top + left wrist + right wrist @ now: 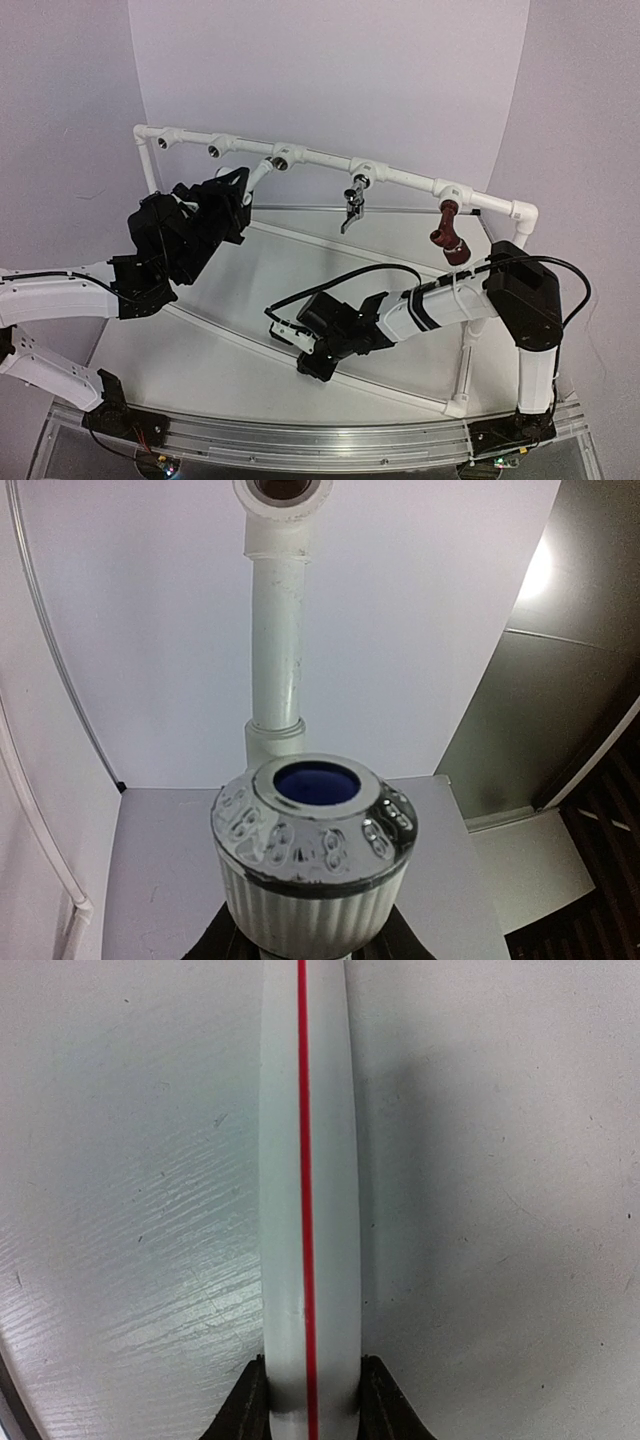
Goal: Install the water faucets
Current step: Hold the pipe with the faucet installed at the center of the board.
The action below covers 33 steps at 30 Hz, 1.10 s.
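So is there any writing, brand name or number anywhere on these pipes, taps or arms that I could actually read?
No readable text in any view.
Shiny ring on the white faucet: raised marks, too blurred to read as letters or numbers.
White pipe in the right wrist view: only a plain red stripe, no letters.

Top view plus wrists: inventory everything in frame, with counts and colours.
silver faucet: 1, shiny metal, hanging from rear rail, right of centre
red-brown faucet: 1, dark red-brown, rear rail, far right
white faucet: 1, white, tip near a middle socket
open sockets: 3, white with dark holes, rear rail's left end to middle
pipe frame: 1, white, around table
striped pipe: 1, white with red line, low over table
table: 1, pale grey
left gripper: black, holding white faucet
right gripper: black, clamping striped pipe
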Motion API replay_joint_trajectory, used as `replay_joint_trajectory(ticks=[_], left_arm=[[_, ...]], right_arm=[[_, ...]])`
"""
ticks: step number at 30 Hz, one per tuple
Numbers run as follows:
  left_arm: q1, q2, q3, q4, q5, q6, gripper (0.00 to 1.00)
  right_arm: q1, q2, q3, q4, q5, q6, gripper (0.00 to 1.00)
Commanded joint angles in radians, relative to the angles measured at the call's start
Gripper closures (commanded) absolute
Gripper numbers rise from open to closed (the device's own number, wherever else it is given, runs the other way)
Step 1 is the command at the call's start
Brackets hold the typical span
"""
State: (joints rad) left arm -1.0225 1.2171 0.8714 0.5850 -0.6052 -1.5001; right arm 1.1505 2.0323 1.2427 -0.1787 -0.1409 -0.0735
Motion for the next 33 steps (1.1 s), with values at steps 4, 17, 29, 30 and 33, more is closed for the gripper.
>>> replay_joint_trajectory(ticks=[4, 17, 29, 30, 33], left_arm=[[-0.011, -0.053, 0.039, 0.042, -0.037, 0.087, 1.0], [-0.024, -0.177, -0.005, -0.092, -0.107, 0.097, 1.0], [-0.024, -0.152, 0.012, -0.11, -0.062, 0.05, 1.0], [-0.024, -0.142, 0.017, -0.109, -0.056, 0.044, 1.0], [-0.024, -0.112, 0.035, -0.108, -0.04, 0.035, 1.0]], right_arm=[[0.018, -0.011, -0.007, 0.064, 0.035, -0.001, 0.76], [0.014, 0.253, 0.314, 0.107, -0.03, -0.12, 0.33], [0.012, 0.24, 0.181, 0.228, -0.026, -0.114, 1.0], [0.012, 0.228, 0.159, 0.24, -0.032, -0.111, 1.0], [0.012, 0.215, 0.116, 0.268, -0.062, -0.106, 1.0]])
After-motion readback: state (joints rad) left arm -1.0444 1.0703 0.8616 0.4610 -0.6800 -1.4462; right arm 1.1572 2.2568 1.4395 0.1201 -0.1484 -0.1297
